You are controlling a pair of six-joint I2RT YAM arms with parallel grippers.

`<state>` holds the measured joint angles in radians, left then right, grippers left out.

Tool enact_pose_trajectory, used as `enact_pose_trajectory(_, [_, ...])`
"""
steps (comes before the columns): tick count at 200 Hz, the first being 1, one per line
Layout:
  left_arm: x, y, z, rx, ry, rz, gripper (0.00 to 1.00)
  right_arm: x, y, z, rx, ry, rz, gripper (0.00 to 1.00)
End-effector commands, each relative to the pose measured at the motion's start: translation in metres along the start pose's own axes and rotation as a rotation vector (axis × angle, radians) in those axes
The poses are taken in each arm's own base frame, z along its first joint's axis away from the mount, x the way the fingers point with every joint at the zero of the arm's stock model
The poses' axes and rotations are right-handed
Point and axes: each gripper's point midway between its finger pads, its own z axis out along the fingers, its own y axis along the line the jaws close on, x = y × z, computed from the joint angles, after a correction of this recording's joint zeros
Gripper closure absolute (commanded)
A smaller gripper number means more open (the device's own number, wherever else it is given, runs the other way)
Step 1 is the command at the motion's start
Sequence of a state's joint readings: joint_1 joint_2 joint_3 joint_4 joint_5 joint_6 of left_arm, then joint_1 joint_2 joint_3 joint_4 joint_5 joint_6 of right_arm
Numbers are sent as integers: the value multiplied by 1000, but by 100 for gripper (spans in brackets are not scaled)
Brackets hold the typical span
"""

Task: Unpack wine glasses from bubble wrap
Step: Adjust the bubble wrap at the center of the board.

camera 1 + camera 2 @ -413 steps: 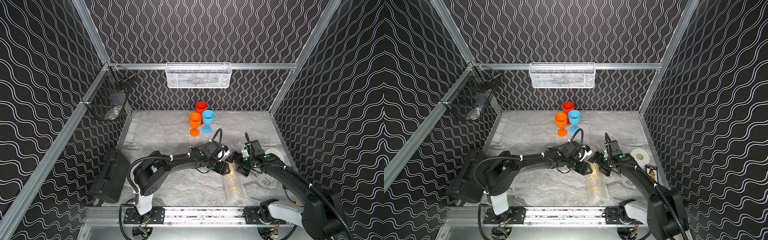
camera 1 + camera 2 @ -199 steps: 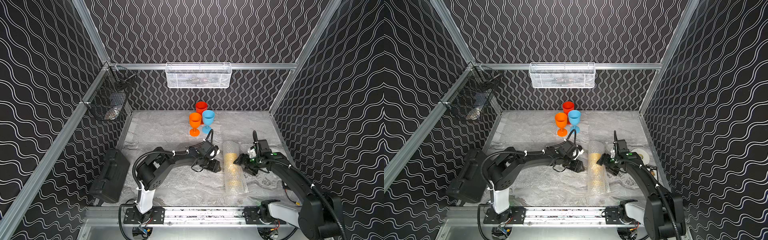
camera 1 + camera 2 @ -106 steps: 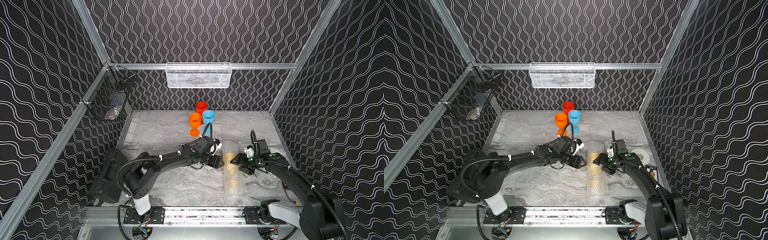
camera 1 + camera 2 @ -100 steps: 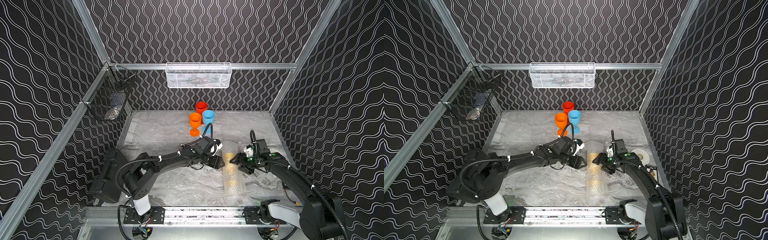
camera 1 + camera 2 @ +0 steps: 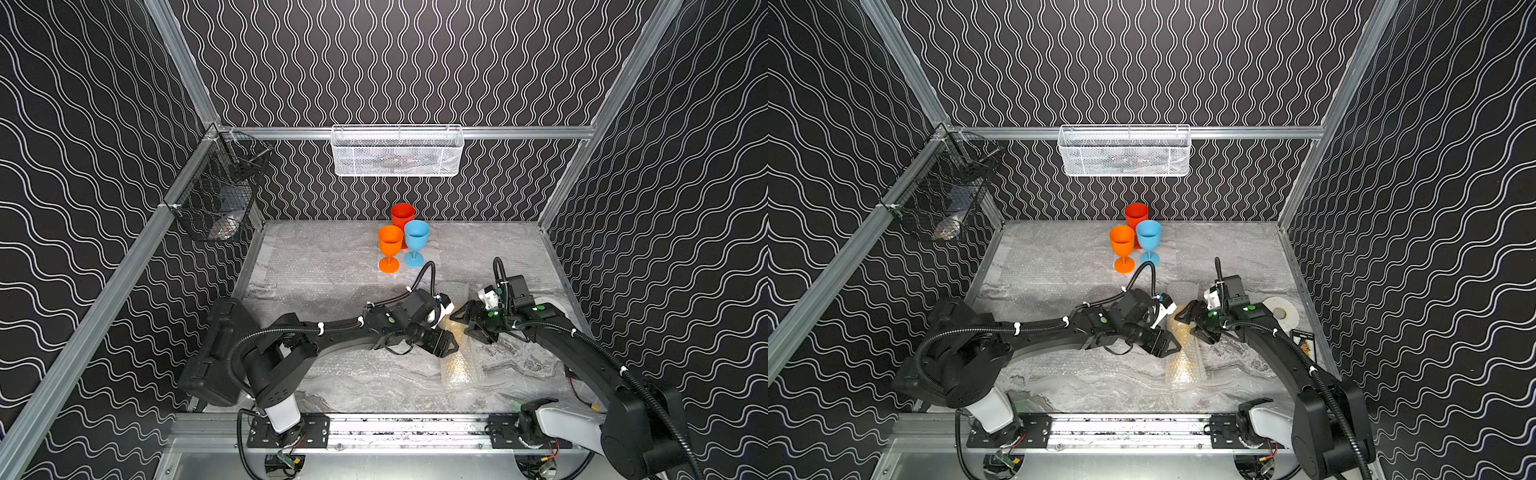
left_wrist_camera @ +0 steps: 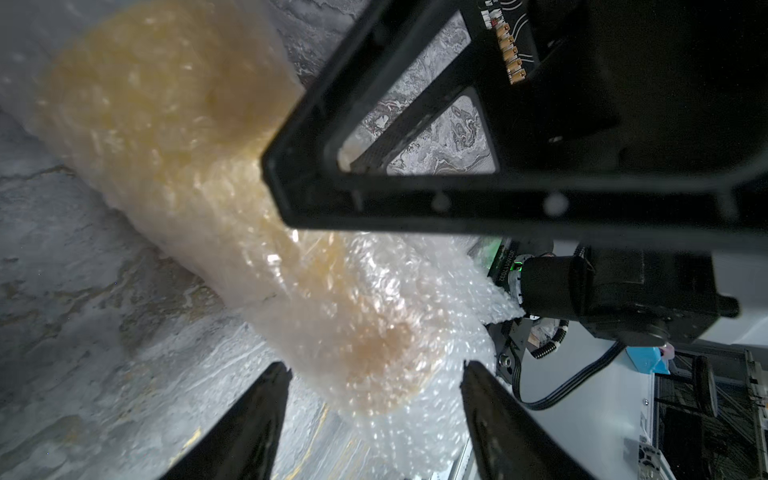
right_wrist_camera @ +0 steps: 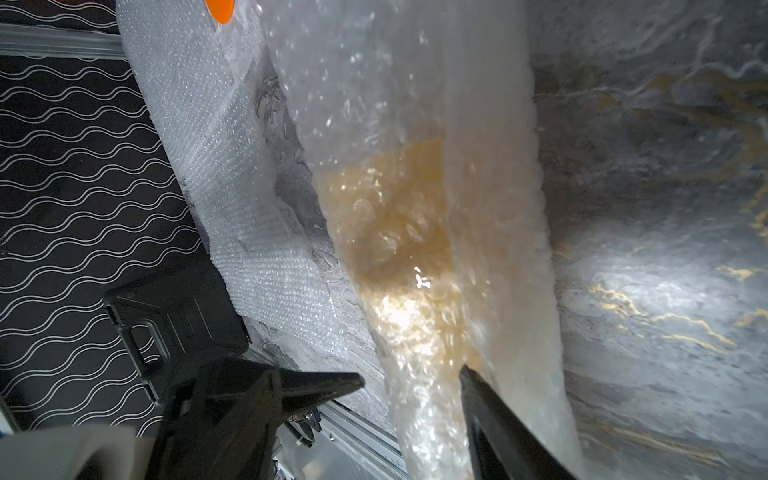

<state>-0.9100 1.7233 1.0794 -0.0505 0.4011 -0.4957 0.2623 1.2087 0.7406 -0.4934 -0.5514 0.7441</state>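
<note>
At 4 o'clock on the grey marbled tabletop, the clear dimpled bubble-wrap tube lay between the left gripper and right gripper, both with jaws spread, its yellow plastic goblet only a blurred amber smear, stem indistinct.

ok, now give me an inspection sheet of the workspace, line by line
surface: grey marbled table, with flat wrap sheets lying on it.
job's things: red glass, orange glass and blue glass stand bare at the back; a yellowish glass lies in a wrap tube between the claws.
clutter: black case at the left edge; white roll and card at the right.
claws: left claw open, astride the tube; right claw open, one finger against the tube.
cables: left loop and right loop rise over the wrists.
surroundings: white basket on the back rail, wire basket on the left wall.
</note>
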Motion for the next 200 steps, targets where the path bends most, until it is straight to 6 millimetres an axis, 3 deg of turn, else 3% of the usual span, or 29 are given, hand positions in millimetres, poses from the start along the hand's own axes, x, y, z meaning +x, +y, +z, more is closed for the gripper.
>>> enact_pose_trajectory(1, [-7, 1, 7, -5, -22, -2, 31, -3, 7, -1, -27, -13, 0, 30])
enact_pose_trajectory(40, [-4, 9, 20, -17, -9, -19, 37, -2, 6, -1, -29, -14, 7, 30])
enact_pose_trajectory(110, [1, 15, 23, -28, -3, -26, 69, -6, 5, -9, 28, -32, -44, 30])
enact_pose_trajectory(141, [1, 14, 22, -27, -6, -27, 72, -12, -1, -20, 118, -62, -89, 30])
enact_pose_trajectory(178, [-4, 12, 17, -30, -19, -15, 72, -20, -32, -29, 326, -79, -154, 30])
enact_pose_trajectory(200, [-3, 12, 18, -29, -17, -13, 72, -20, -39, -27, 370, -72, -178, 41])
